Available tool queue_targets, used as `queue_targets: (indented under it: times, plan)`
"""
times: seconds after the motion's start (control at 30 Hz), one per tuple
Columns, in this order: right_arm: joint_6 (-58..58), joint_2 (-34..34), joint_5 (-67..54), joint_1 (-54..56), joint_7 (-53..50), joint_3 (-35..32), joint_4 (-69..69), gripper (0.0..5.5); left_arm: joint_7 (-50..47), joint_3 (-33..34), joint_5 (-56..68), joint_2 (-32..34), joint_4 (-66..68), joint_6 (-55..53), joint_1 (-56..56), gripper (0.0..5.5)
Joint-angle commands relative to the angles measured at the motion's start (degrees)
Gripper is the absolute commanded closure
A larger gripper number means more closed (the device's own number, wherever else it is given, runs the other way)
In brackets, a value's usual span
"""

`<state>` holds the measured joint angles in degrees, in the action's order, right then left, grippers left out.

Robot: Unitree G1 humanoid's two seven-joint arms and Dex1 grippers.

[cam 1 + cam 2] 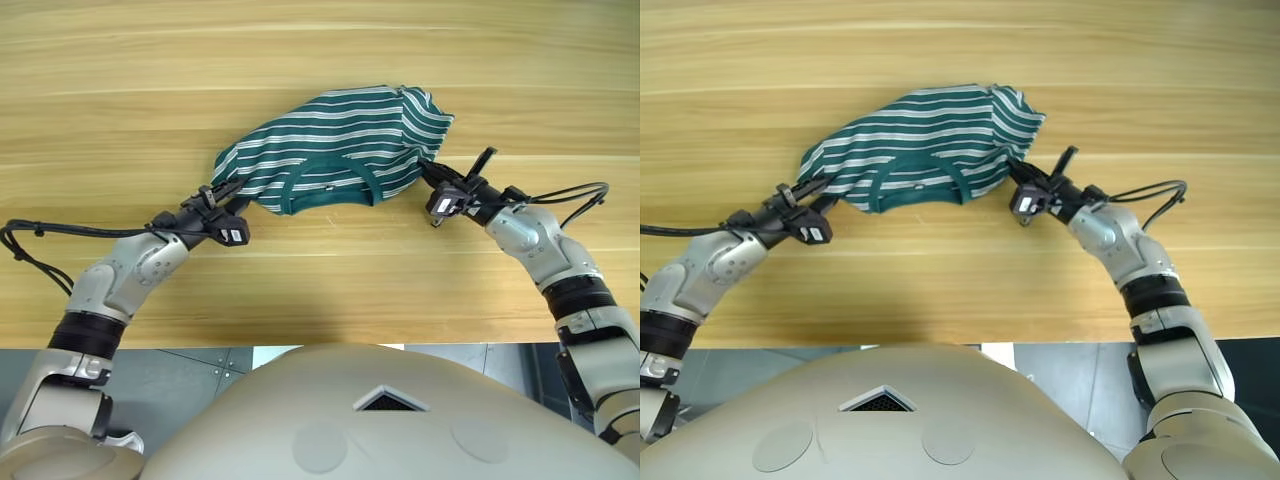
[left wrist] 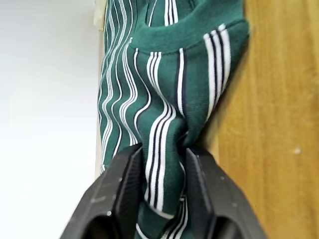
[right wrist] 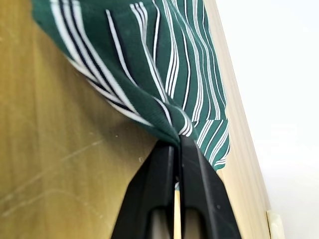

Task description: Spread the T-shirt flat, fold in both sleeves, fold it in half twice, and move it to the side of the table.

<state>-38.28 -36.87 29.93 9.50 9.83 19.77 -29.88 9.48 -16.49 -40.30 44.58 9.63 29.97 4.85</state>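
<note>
A green T-shirt with white and dark stripes lies between my two grippers on the wooden table, its green collar facing me. My left gripper is shut on the shirt's left end; the left wrist view shows cloth pinched between the black fingers. My right gripper is shut on the shirt's right end, with a fold of fabric clamped at the tips of its fingers.
The light wooden table stretches wide to the far side and to both sides of the shirt. Its near edge runs just in front of my body. Black cables loop off both wrists.
</note>
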Motion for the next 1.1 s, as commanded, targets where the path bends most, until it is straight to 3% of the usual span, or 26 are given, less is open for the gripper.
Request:
queue_targets:
  times: [0.03,0.17,0.3,0.6,0.8,0.97,1.03,1.1]
  plan:
    - [1.2,0.5,1.9,-1.1,0.8,1.6,-2.9,5.5,1.8,-2.7,-1.7,0.3,1.9,-0.4,2.9,4.57]
    - [0.8,0.4,1.8,-1.0,0.3,1.5,-2.9,5.5,-1.5,-0.8,-1.5,0.3,0.9,-0.5,2.6,4.97]
    - [-3.7,0.3,-7.4,-2.3,2.9,-1.4,1.4,5.5,-4.3,4.1,9.5,-1.4,-4.2,4.8,3.1,5.47]
    - [-7.9,-0.2,-28.2,-5.2,12.9,-6.3,13.2,5.5,3.3,5.6,30.4,-4.7,-3.6,13.5,1.0,5.5]
    - [-9.0,-3.9,-55.6,-13.2,26.6,-7.1,31.2,5.5,16.4,3.3,56.7,-1.0,-13.2,21.7,6.4,5.5]
    - [-5.4,-2.3,-75.1,-14.7,37.4,-10.6,39.8,5.5,29.1,5.2,79.6,-0.6,-18.3,22.0,6.8,5.5]
    - [-1.9,0.4,-79.8,-11.8,39.4,-12.5,39.1,5.5,34.6,6.8,87.5,-2.5,-18.2,18.8,4.6,5.5]
    - [1.0,5.4,-73.9,-2.7,35.5,-13.6,29.0,5.5,36.9,8.4,89.7,-6.7,-10.1,13.4,-3.2,5.5]
